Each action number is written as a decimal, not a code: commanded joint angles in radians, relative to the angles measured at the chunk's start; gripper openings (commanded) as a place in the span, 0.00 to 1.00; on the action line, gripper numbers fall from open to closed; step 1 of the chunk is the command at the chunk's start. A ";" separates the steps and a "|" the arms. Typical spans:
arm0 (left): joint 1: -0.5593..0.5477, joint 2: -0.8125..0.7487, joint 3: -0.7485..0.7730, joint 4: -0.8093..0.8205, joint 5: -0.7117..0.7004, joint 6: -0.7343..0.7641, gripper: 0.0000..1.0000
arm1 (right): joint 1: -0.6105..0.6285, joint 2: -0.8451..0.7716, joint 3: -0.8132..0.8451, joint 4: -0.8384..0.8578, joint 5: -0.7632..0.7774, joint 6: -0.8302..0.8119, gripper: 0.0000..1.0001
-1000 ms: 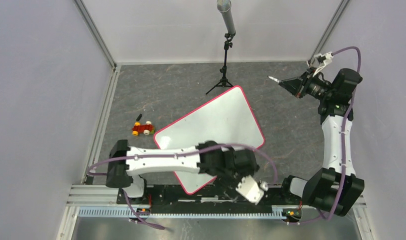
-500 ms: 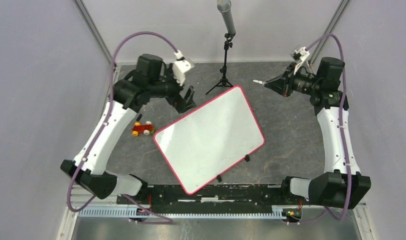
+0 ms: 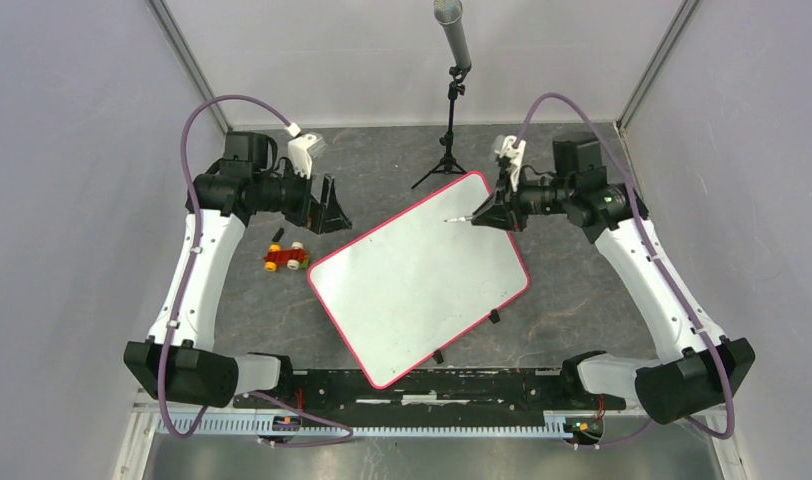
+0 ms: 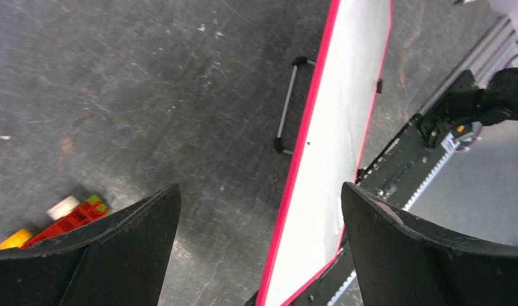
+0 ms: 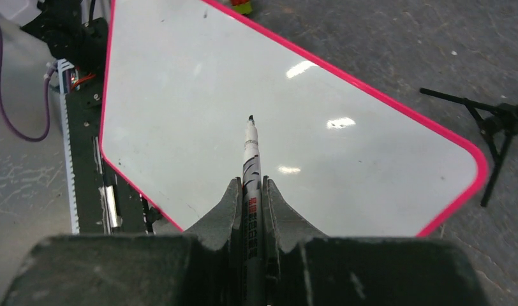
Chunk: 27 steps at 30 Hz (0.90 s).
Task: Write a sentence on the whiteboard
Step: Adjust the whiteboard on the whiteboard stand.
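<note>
Glossy whiteboard (image 5: 199,95) catching bright glare (smooth, with a shiny pink-red rim). Under it the worktop (image 3: 582,260) looks matt, grey and scuffed. Left pincer (image 4: 259,188): matt black, grainy plastic.

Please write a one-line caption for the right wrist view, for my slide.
The right claw grips an uncapped marker, its tip aimed at the blank whiteboard.

whiteboard (image 3: 422,290): white, pink-red rim | toy car (image 3: 285,259): red, yellow wheels | marker (image 5: 251,159): white, black print | table (image 3: 582,260): mottled dark grey
</note>
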<state>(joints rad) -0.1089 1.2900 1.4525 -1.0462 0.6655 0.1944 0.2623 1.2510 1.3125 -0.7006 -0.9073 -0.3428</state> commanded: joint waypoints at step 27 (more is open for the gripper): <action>-0.168 0.289 0.069 -0.012 0.281 0.006 0.57 | 0.275 -0.002 0.050 -0.056 0.056 -0.133 0.00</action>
<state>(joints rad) -0.2226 1.5333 1.4601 -1.0653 0.9405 0.1947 0.5304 1.2709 1.3167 -0.7471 -0.8337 -0.4622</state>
